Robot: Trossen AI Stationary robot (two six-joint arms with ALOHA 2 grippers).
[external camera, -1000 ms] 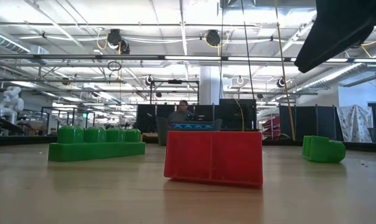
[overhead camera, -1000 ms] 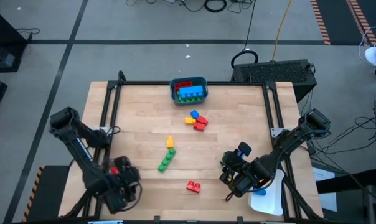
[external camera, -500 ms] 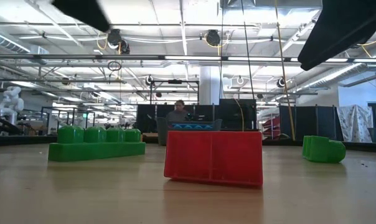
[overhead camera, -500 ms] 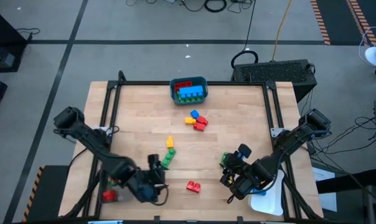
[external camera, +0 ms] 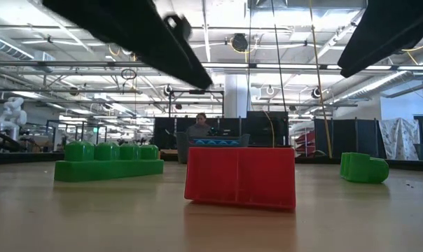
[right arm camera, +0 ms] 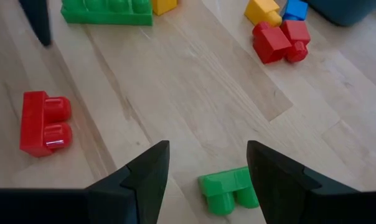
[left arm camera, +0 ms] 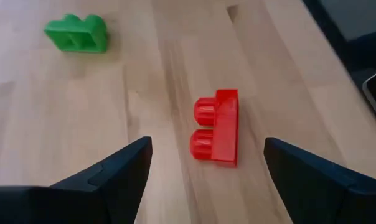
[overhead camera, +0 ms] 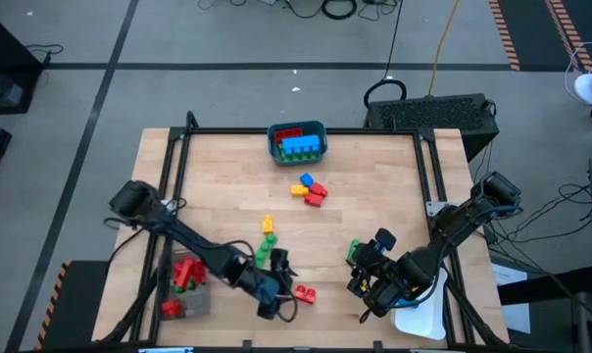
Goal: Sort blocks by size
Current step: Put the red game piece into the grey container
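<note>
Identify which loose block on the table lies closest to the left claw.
The lone red two-stud block, directly ahead of the open left claw; the green and yellow blocks lie farther off.

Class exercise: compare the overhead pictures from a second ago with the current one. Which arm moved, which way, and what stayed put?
The left gripper swung from the table's near left corner, over the tray of red blocks, rightward to the small red block; its jaws are open and empty, the block ahead between them. Nothing was gripped or released. The right gripper stayed open by the small green block. All loose blocks and the teal bin kept their places.
</note>
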